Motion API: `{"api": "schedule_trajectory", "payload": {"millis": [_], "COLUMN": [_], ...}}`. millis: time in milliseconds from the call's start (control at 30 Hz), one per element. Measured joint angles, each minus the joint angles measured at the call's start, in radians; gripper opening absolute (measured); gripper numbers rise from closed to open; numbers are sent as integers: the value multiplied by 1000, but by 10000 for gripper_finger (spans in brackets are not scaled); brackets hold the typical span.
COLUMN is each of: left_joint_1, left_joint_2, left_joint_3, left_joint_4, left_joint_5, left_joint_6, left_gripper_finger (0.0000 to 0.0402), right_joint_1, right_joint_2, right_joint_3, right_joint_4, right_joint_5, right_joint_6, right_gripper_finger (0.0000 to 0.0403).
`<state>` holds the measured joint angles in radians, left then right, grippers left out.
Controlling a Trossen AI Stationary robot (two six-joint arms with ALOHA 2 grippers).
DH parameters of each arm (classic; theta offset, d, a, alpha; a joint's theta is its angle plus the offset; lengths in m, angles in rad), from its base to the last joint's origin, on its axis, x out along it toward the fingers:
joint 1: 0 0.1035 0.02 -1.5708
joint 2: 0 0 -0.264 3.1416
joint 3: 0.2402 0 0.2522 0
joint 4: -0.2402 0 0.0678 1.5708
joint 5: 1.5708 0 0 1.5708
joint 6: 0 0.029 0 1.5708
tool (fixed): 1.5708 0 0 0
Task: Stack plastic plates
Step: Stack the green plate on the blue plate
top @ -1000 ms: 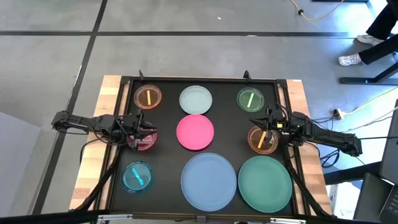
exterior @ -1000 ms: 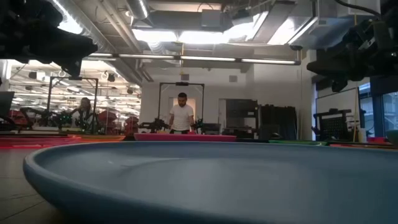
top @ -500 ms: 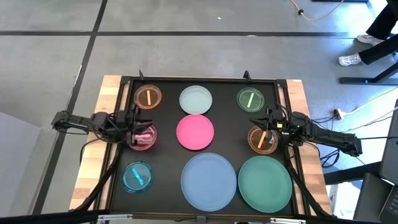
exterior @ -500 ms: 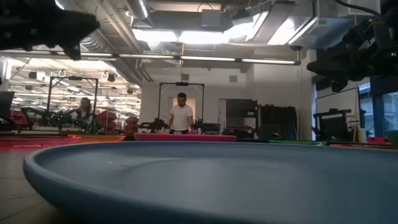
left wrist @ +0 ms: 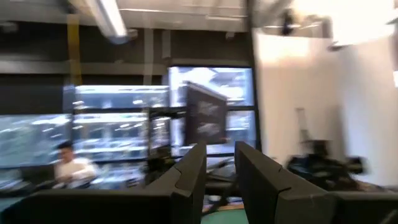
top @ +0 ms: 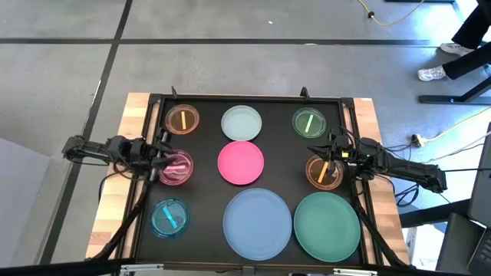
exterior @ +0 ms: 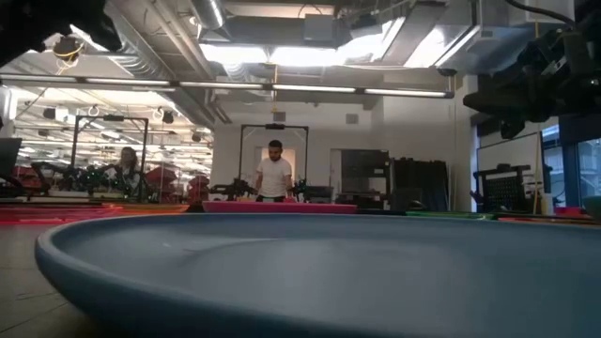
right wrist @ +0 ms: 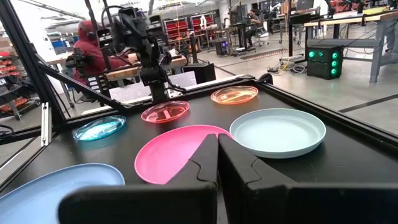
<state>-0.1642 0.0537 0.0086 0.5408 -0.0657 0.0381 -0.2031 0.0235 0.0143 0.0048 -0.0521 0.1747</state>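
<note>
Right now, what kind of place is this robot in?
Probably a robotics lab or workshop: workbenches with equipment stand behind the black table, industrial ceiling lights hang overhead, and people sit at desks.

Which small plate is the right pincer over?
The amber plate, at the mat's right edge: the right pincer overlaps its rim. The green one lies farther back, clear of it.

Four cameras: one overhead, one at tabletop level, one on each wrist.
The high view looks straight down; the low view skims the light blue plate (exterior: 310, 272), shared with overhead (top: 257, 223); the right wrist view faces across the table, the left wrist view into the room.
</note>
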Motion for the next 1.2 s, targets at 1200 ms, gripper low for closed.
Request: {"api": "schedule_trajectory", "payload": {"millis": [1200], "left_joint_1": [104], "left_joint_2": [1608], "left_joint_3": [914], "left_joint_4": [102], "left_joint_5": [-101], "left_joint_6": [-96], "left_gripper_finger": [78], "right_joint_1": [0], "right_joint_2": [0], "right_joint_3": [0], "right_joint_4": [380], "right_joint_5": [-75], "right_joint_6": [-184], "right_gripper_finger": [5]}}
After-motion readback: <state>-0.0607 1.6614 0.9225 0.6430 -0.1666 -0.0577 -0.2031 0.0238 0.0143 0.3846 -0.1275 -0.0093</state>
